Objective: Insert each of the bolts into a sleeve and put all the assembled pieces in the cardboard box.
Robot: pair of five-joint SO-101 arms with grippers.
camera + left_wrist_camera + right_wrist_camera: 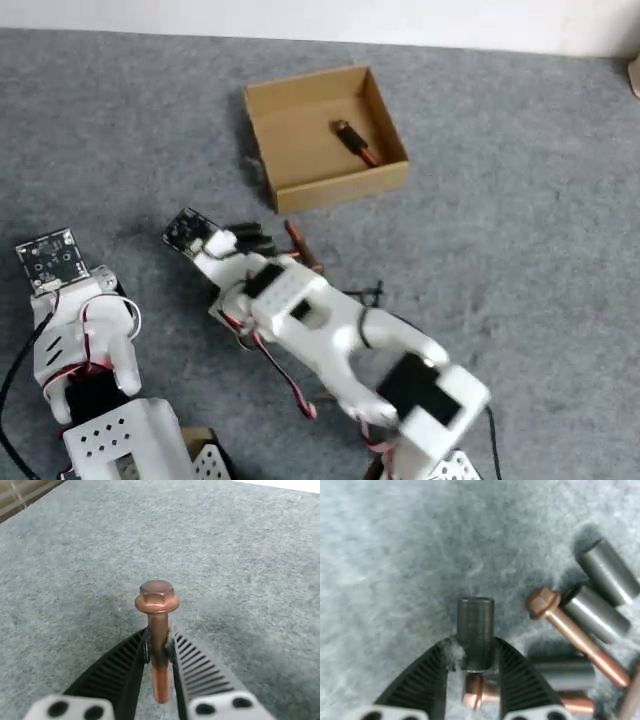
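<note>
My left gripper (159,640) is shut on the shank of a copper bolt (157,605), whose hex head points away from the wrist over bare carpet. My right gripper (475,650) is shut on a dark sleeve (475,630) and holds it just above the pile. In that pile lie a loose bolt (570,630) and several grey sleeves (607,572). In the high view the right arm (300,310) stretches to the pile (290,240) just in front of the cardboard box (330,185). One assembled piece (355,142) lies in the box. The left arm (75,320) stands at the lower left.
Grey carpet (520,230) covers the table. A second copper bolt (480,690) lies under the right gripper's fingers. The box stands at the back centre, with open carpet to its right and left.
</note>
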